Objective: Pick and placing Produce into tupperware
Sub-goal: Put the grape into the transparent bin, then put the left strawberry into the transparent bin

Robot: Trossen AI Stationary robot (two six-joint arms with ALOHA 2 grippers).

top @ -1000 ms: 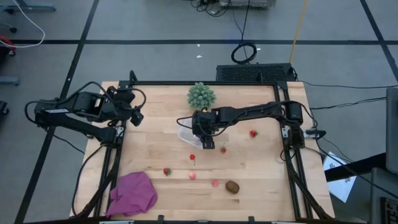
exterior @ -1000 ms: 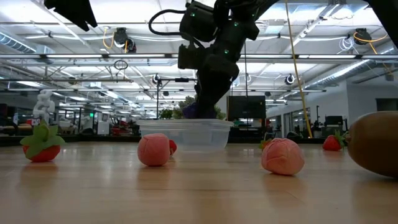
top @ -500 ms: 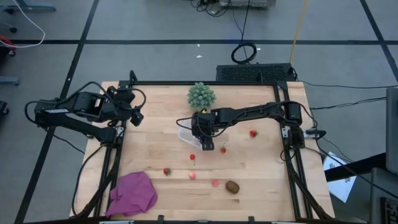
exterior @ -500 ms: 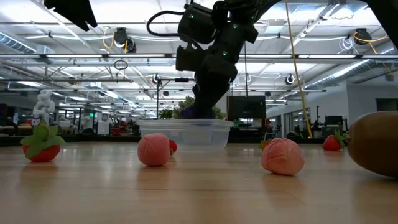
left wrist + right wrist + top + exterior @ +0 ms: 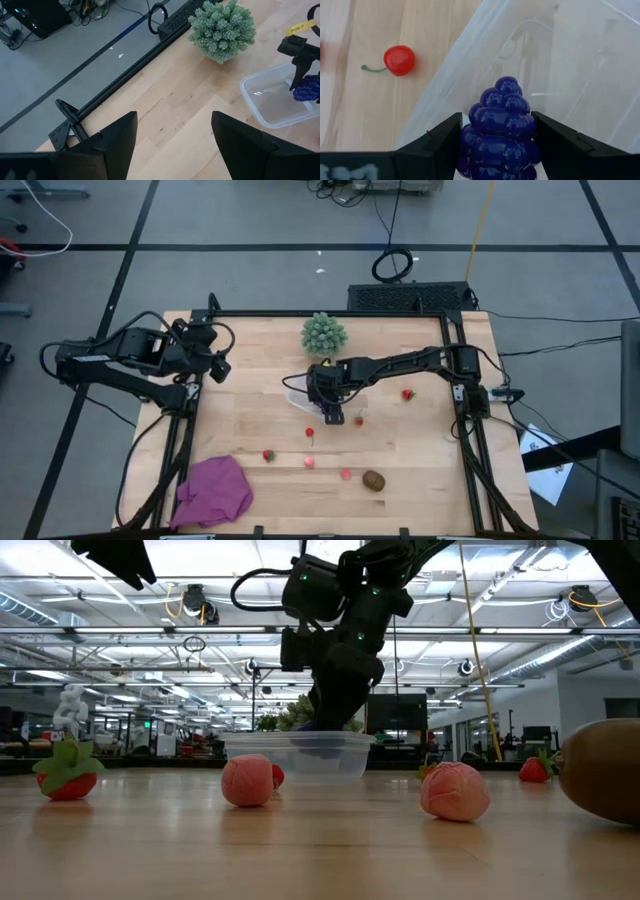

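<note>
Right gripper (image 5: 497, 150) clamps a glossy, knobbly purple grape cluster (image 5: 500, 127) over the clear rounded-rectangular plastic tupperware (image 5: 580, 70). A smooth red cherry (image 5: 400, 60) lies beside the tupperware. Left gripper (image 5: 172, 145), jaws wide and empty, waits well apart from it.

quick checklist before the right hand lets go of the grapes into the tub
1. Purple grapes held between the right hand fingers: ok.
2. Right hand over the tupperware, not the bare table: ok.
3. Grapes low enough, at rim level in the low view: ok.
4. Tupperware upright and nothing else seen inside: ok.
5. Cherry lying outside the tub wall, clear of the drop: ok.
6. Left hand parked at the table's left edge, out of the way: ok.
</note>
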